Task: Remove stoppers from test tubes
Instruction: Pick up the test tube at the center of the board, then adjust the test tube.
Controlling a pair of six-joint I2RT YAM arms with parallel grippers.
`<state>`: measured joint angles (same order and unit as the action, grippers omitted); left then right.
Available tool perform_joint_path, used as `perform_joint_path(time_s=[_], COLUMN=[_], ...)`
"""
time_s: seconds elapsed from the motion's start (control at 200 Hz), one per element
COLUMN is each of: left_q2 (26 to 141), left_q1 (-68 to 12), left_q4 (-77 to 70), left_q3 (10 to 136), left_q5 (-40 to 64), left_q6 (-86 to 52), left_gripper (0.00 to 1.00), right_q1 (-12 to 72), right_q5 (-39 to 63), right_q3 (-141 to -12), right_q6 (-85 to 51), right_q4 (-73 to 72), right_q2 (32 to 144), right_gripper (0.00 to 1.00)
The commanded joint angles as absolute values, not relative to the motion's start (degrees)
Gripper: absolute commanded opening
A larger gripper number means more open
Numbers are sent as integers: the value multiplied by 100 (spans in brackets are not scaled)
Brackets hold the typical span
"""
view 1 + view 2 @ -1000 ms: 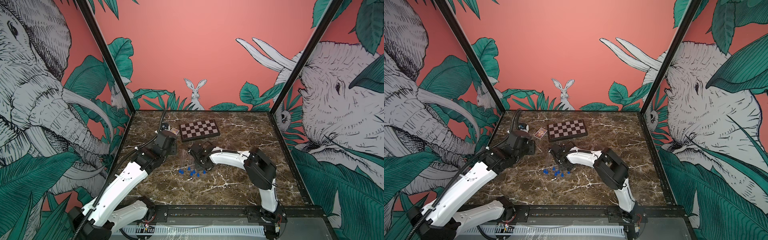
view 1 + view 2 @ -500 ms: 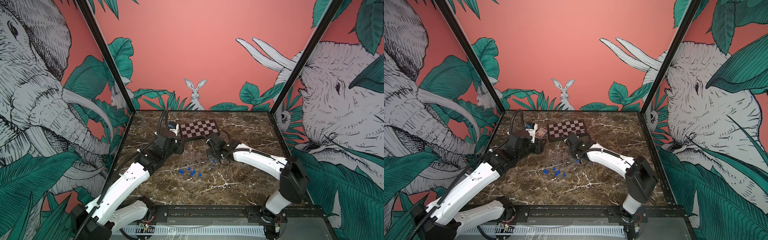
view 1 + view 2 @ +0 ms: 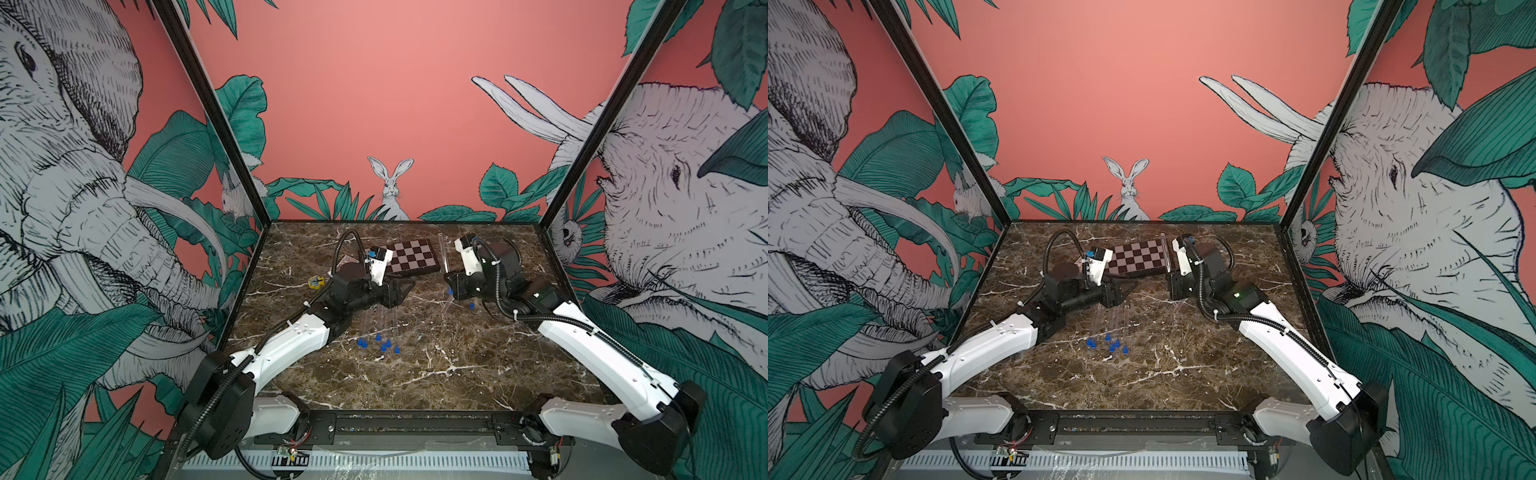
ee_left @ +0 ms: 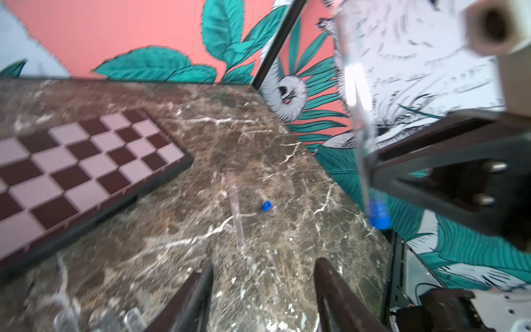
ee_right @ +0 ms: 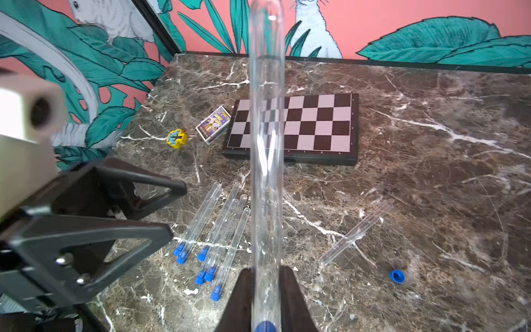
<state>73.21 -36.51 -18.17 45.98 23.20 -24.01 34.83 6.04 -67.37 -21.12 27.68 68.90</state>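
Clear tube clamped in right gripper, blue stopper seated in its mouth, left gripper apart and empty, six plugged tubes lying nearby, card box print unreadable

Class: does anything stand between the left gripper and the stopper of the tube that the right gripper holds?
Nothing visible: open space alone separates the left gripper from the stopper, exposed beside the right gripper.

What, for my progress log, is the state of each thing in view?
right claw: shut on the held test tube
held test tube: upright, plugged stopper in its lower end
left claw: open, empty
six lying test tubes: flat on the table, all stoppered
bare test tube: lying, unstoppered
loose stopper: on the table, apart from the bare test tube
chessboard: lying flat
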Motion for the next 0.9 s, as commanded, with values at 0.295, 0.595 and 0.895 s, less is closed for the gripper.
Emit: perform_joint_path(time_s=[0.295,0.595,0.895], left_q2=[7827,8947,9537], left_q1=[-3612,-3612,-3612], left_q4=[-4229,-6282,-7426], left_q3=[4600,4705,4805], left_q5=[3217,3211,3380], left_q6=[-3294,-4966,-5892], left_gripper=[59,60,60], right_q1=[3266,3264,3267], right_q5=[1757,2007,2099], right_q3=[-6460,-6456,-6460], right_q6=[-1948,-1883,-1875], right_q4=[2386,2293,2276], right_q2=[6768,6840,6982], right_gripper=[17,17,17])
